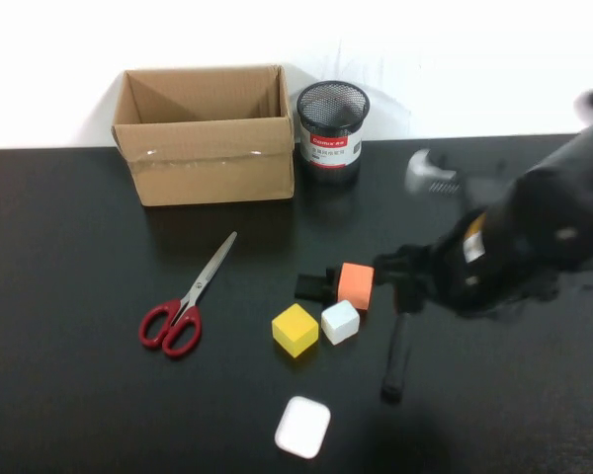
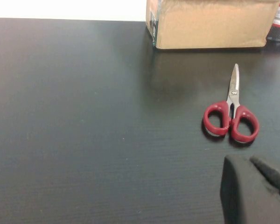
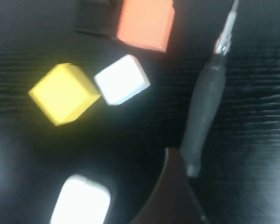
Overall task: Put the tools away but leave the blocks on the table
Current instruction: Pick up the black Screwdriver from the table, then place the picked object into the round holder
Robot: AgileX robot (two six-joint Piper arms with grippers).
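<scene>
high view, over the black table [image 1: 69, 395]: open cardboard box [image 1: 206, 148] at the far edge, black mesh cup [image 1: 332, 126] touching or just beside its right side. nearer, left of centre, red-handled scissors [image 1: 183, 306] lying flat, blades closed and pointing far-right toward the box. right of those, the blocks in a loose cluster: yellow cube [image 1: 296, 329] touching or just beside white cube [image 1: 340, 322], orange cuboid [image 1: 356, 285] just beyond, little black piece [image 1: 311, 286] against its left side. nearest of all, a white rounded piece [image 1: 302, 427], apart from the rest. right of the blocks, black-handled screwdriver [image 1: 394, 363] lying on the table, handle toward the near side, metal tip toward the far side. right gripper [image 1: 410, 281] high over the tip end, blurred, just right of the orange cuboid; cannot tell how wide it stands, but not touching the screwdriver. left gripper [image 2: 254, 186] closed with nothing in it, parked at the near left, well apart from the scissors.
</scene>
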